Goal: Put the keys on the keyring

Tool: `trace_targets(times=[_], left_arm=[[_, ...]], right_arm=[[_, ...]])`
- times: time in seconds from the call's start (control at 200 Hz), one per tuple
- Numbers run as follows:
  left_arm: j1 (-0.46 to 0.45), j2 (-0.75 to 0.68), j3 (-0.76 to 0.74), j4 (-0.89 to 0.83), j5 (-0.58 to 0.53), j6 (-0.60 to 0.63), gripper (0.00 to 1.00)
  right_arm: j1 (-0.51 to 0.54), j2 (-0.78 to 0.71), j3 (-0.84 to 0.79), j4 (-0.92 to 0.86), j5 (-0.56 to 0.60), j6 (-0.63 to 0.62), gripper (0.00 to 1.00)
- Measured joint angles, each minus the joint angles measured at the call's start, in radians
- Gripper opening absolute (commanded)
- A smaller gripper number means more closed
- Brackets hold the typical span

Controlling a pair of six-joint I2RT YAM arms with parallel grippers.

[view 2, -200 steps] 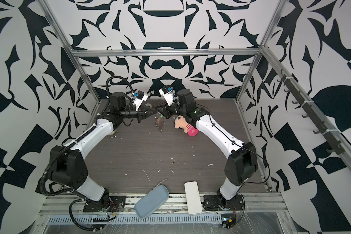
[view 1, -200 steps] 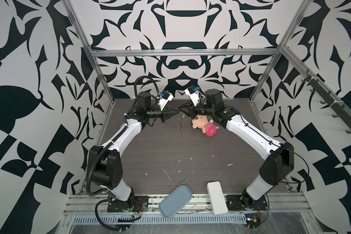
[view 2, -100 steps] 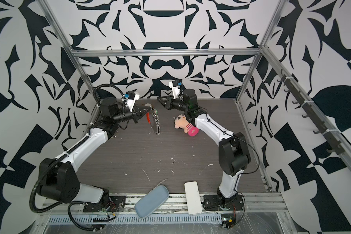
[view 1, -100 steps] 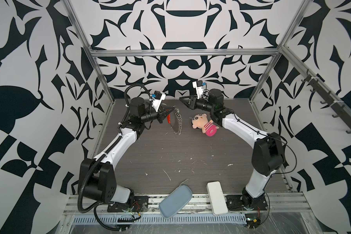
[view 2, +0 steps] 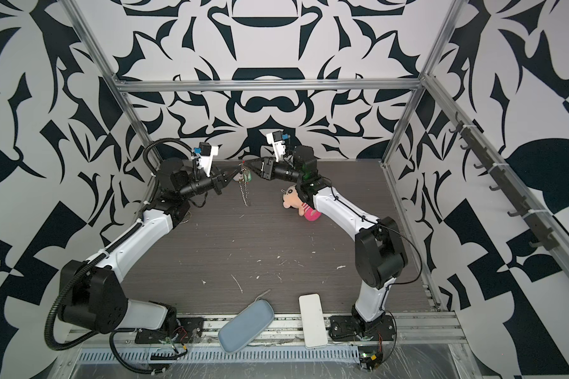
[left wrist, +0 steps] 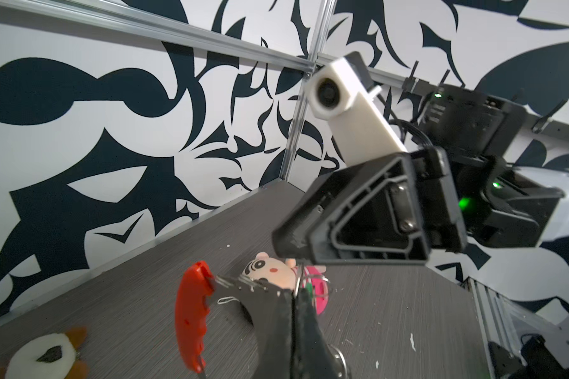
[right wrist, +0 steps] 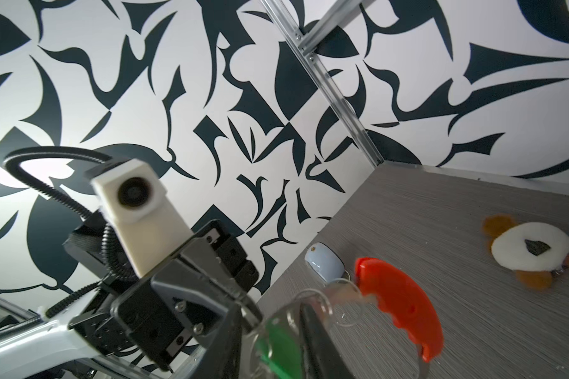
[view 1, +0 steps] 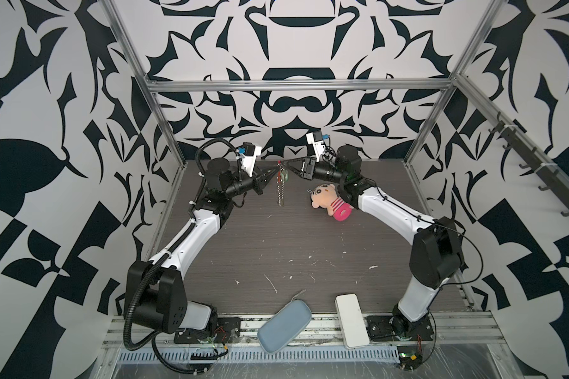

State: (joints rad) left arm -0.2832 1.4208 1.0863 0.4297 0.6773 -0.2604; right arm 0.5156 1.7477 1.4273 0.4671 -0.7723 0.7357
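The keyring [view 1: 280,190], its silver chain dangling, is pinched by the left gripper [view 1: 274,169]. At the chain's 3 o'clock, the green keys [view 1: 285,176] hang near the right gripper [view 1: 288,166].

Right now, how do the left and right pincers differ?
The left pincer is fully shut on the keyring, whose chain dangles; the right pincer is near the green key with jaws wider apart. The left pincer comes from the left, the right pincer from the right. Both are raised, nearly meeting.
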Motion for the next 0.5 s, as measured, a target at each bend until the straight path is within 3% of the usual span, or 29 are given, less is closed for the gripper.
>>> trace_targets(times=[0.335,0.5], left_arm=[[-0.014,0.042,-0.068,0.283,-0.079,-0.235,0.00],[-0.031,0.054,-0.081,0.335,-0.106,-0.275,0.00]], right_arm=[[0.035,-0.036,-0.093,0.045,0.000,0.015,0.16],[0.034,-0.039,-0.095,0.038,-0.006,-0.002,0.18]])
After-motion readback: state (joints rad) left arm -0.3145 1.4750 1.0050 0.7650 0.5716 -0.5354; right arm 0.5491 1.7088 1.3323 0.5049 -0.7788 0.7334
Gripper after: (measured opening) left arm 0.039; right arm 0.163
